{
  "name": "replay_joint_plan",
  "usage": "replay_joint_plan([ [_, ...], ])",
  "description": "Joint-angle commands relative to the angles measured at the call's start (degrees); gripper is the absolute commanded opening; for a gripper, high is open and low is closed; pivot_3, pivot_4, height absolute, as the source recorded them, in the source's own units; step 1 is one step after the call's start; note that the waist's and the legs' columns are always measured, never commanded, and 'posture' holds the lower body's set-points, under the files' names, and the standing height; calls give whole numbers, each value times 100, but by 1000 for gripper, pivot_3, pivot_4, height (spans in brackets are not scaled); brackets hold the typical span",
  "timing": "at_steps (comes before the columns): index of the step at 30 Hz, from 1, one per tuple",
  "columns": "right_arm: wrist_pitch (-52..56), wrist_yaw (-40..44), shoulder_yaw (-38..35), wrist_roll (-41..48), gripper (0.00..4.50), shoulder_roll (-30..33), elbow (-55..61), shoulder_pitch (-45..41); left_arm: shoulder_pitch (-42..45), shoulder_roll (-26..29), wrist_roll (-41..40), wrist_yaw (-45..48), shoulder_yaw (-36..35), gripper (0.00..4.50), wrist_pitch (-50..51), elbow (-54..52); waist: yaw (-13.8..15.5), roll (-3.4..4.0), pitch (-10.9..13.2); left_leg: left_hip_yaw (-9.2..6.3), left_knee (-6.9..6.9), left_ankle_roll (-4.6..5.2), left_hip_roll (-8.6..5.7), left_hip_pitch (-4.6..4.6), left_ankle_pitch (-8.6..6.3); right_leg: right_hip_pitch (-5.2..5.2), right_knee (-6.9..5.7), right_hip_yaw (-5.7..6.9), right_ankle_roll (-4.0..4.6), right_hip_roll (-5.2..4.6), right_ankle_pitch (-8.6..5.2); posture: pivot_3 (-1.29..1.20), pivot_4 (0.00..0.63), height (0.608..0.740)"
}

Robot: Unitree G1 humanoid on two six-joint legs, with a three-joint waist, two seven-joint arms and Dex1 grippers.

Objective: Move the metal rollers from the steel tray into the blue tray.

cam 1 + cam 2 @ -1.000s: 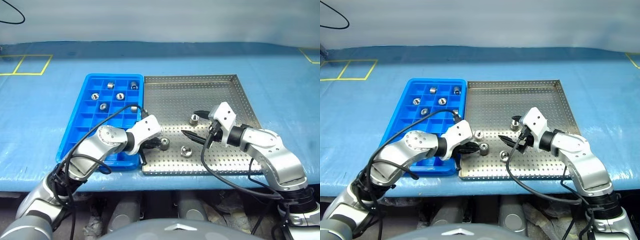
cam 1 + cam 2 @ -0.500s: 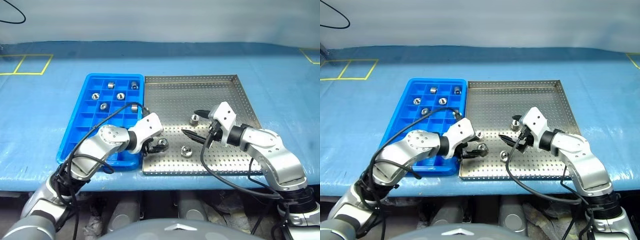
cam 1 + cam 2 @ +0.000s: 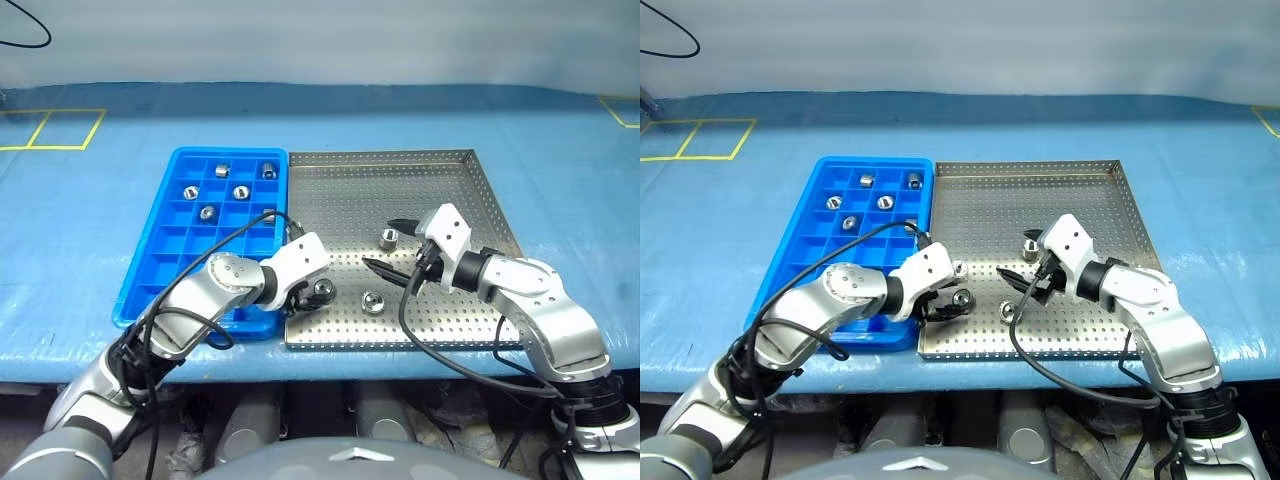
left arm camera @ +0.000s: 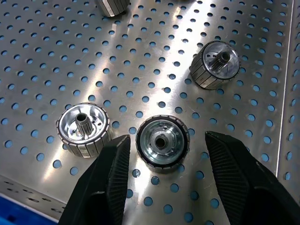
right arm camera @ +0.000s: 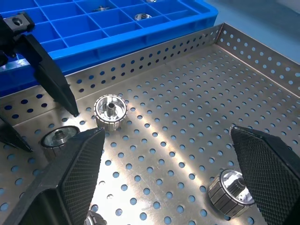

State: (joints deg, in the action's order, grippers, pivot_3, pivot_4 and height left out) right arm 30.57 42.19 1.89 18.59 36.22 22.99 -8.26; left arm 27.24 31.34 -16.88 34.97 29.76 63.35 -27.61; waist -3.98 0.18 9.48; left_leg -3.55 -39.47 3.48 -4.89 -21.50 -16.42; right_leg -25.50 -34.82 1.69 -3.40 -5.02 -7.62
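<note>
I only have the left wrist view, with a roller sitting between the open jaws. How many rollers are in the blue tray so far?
Observer: Five rollers show plainly in the blue tray, all in its far compartments. A sixth may sit behind the left arm's cable.
Operator: Where's that tray from here?
Observer: It lies right alongside the steel tray, on the robot's left.
Operator: And the other arm?
Observer: The right arm's jaws stand wide open above the steel tray, beside another roller.
</note>
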Motion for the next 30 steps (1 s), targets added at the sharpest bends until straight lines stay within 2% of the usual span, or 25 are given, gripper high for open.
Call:
replay_joint_plan([
  [1,-109,7,-31,28,4500,-34,71,-94,125,-110,66,1,43,2751,-81,118,-2,0,0,0,0,4,0,0,-3,0,0,0,0,0,0,-219,150,740],
  [24,-184,-29,-35,-28,4500,-133,36,-139,162,-326,232,84,441,2751,-198,704,-32,1,-1,0,-2,17,2,1,-10,0,-2,-2,-2,2,2,-220,150,740],
  [27,-198,-43,-38,-44,4500,-146,15,-154,149,-331,258,71,467,2175,-224,766,-46,2,-1,0,-2,17,3,2,-10,1,-2,-2,-2,2,2,-220,150,740],
  [28,-201,-44,-39,-47,4500,-149,11,-156,145,-335,264,70,468,1853,-230,776,-48,2,-1,1,-2,17,3,3,-10,1,-3,-2,-2,3,2,-220,150,740],
  [30,-203,-46,-40,-51,4500,-154,8,-158,145,-323,295,78,493,1674,-242,775,-45,2,-1,0,-2,17,3,3,-10,1,-4,-2,-2,3,2,-220,150,740],
])
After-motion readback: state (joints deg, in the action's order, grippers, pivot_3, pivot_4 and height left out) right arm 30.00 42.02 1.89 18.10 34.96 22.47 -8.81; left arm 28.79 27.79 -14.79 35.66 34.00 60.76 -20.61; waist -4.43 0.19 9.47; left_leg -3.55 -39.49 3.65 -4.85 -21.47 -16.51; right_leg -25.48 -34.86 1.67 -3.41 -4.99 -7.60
